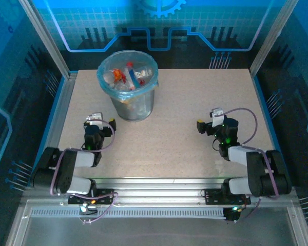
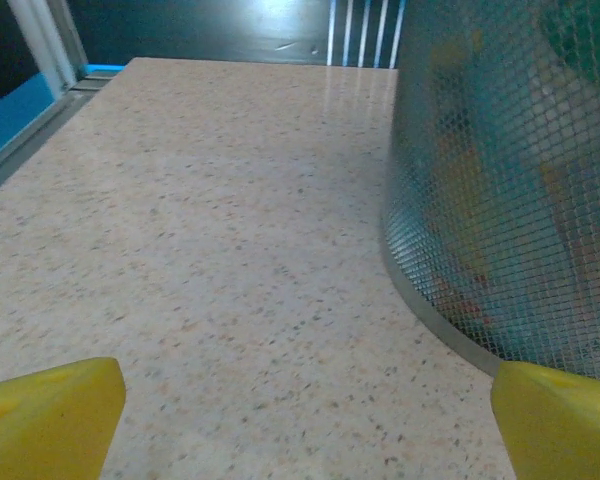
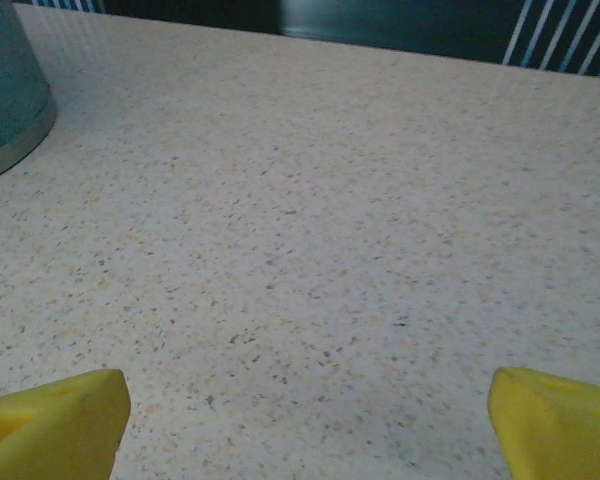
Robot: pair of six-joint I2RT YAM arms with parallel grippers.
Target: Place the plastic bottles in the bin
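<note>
Spanning workspace: speckled beige table (image 1: 205, 97). Grey mesh bin (image 1: 128, 106) upright at far left-centre, blue bag liner (image 1: 102, 78) folded over rim. Left gripper (image 2: 300, 425) low over table, near bin's base; yellow fingers (image 2: 50, 412) spread wide, nothing between. Right gripper (image 3: 300, 425) well apart from bin, on right side; fingers likewise wide, holding nothing. Plastic bottles (image 1: 128, 76) heaped inside bin, red and orange bits showing among clear plastic.

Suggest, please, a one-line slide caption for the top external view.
Plastic bottles in the lined bin; left gripper and right gripper open above the table.
</note>
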